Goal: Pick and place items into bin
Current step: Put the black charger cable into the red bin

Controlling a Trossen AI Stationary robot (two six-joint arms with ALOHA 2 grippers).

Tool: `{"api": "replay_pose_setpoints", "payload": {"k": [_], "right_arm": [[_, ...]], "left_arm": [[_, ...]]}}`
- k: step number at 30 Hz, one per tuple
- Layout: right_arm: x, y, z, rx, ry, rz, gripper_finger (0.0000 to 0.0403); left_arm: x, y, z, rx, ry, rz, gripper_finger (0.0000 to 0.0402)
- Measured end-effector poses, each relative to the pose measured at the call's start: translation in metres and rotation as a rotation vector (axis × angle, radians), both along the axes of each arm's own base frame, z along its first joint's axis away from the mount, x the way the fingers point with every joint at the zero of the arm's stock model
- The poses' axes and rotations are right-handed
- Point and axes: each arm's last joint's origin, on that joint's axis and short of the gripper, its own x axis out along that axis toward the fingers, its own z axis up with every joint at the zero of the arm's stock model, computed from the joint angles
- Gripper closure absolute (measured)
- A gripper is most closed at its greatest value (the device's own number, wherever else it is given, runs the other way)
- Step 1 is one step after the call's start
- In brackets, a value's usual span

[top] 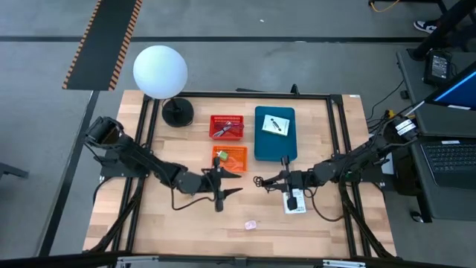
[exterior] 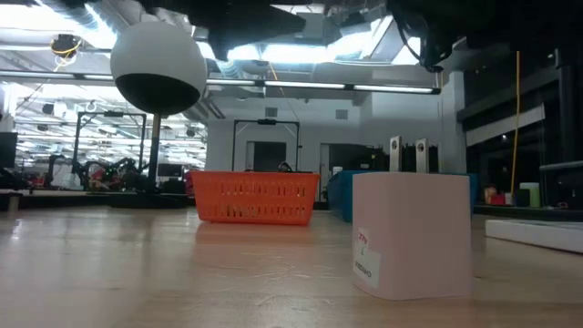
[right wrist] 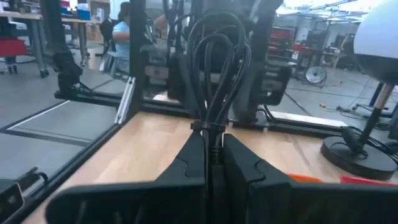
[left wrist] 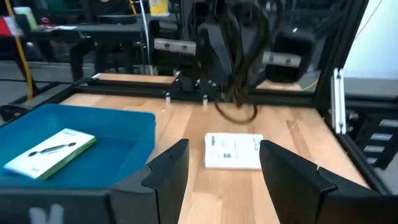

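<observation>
Right gripper (right wrist: 211, 155) pinching black cord (right wrist: 214, 68) (bundled loops), centre frame, left gripper (left wrist: 224, 171) spread wide, white packet (left wrist: 233, 151) below its fingers' line.

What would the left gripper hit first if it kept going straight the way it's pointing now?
Most likely the right gripper, holding the black cord, which hangs straight ahead of the open left gripper fingers. Below that line lies the white packet on the table. Depth is uncertain.

The high view looks straight down on the whole table (top: 171, 223); the low view skims its surface toward the room. Each wrist view looks forward past its own fingers (left wrist: 168, 174) (both wrists face each other).
</observation>
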Motion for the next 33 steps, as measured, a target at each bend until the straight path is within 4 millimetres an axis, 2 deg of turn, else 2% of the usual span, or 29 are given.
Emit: {"api": "replay_pose_setpoints", "payload": {"k": [6,13,19,28,33], "right_arm": [[0.0,0.0,0.0,-0.005,-0.002,0.019,0.0391],[0.0,-0.001,0.0,-0.016,-0.003,0.012,0.0391],[0.005,-0.012,0.0,0.004,-0.001,-0.032,0.0391],[0.021,-0.028,0.01,0.005,-0.033,-0.019,0.0391],[0.027,-0.039,0.005,-0.005,-0.003,-0.059,0.0391]], "left_arm": [[0.009,0.016,0.005,-0.042,-0.042,-0.082,0.0213],[0.012,0.023,0.006,-0.036,-0.063,-0.081,0.0214],[0.014,0.027,0.007,-0.039,-0.068,-0.107,0.0213],[0.02,0.05,0.008,-0.034,-0.078,-0.105,0.0214],[0.023,0.06,0.013,-0.008,-0.122,-0.135,0.0213]]}}
